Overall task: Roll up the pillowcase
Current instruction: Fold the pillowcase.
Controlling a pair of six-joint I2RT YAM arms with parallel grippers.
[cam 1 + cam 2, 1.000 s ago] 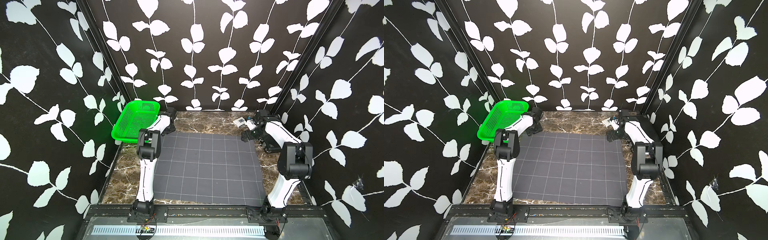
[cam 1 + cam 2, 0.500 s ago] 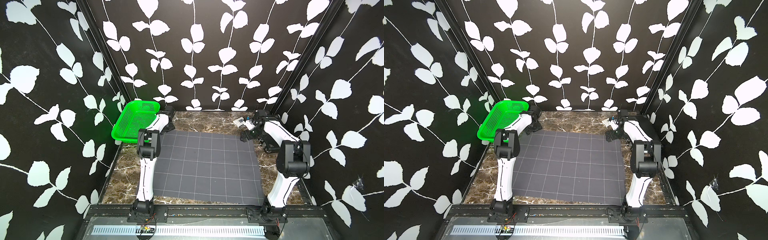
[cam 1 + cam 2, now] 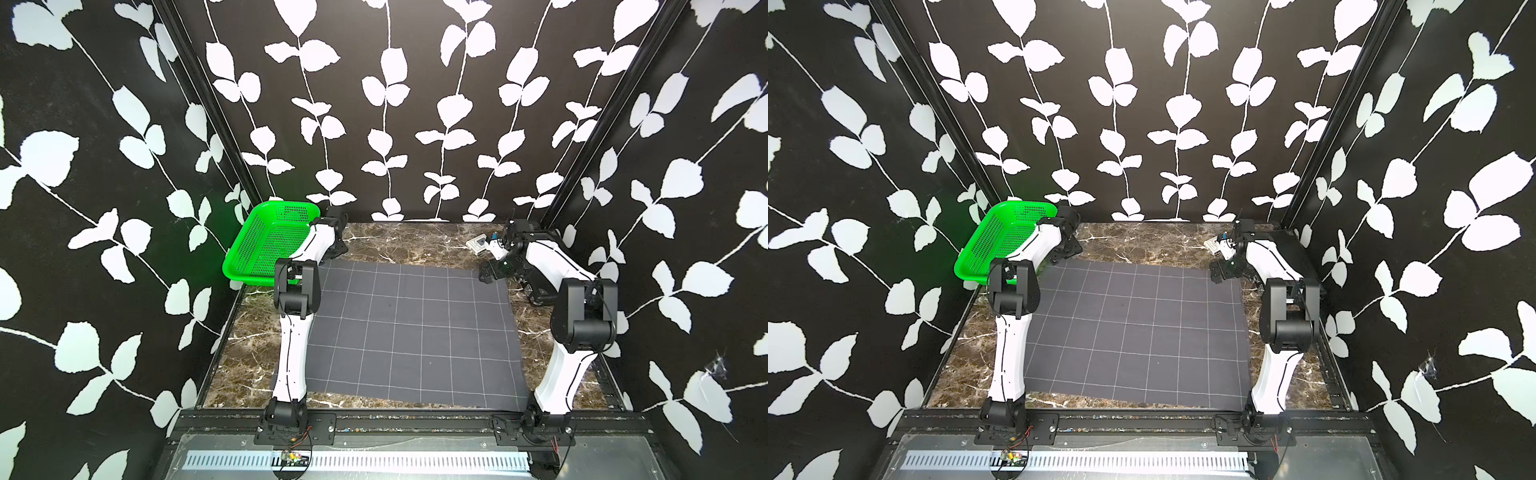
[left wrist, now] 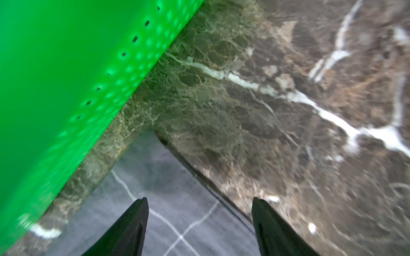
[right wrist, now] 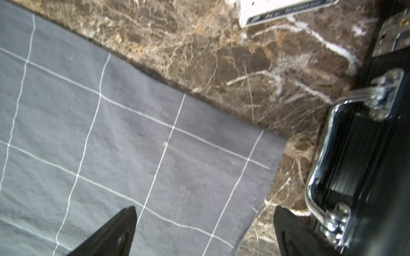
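Note:
The pillowcase [image 3: 411,332] [image 3: 1138,328], dark grey with thin white grid lines, lies flat and spread out on the marble table [image 3: 407,241] in both top views. My left gripper [image 3: 337,248] [image 4: 199,199] hangs low over its far left corner, open, with one finger over the fabric [image 4: 173,199] and the other over the marble beside the edge. My right gripper [image 3: 488,274] [image 5: 204,208] is open over the far right corner [image 5: 133,133], straddling the right edge. Nothing is held by either one.
A green perforated basket [image 3: 270,241] [image 4: 66,66] leans tilted at the far left, close to my left wrist. A rigid black case with a chrome handle [image 5: 366,155] lies along the right side. A small white box [image 3: 478,245] [image 5: 277,8] sits behind the right corner.
My right arm has stayed almost still over the far right corner. The left arm has barely moved. The pillowcase lies as before.

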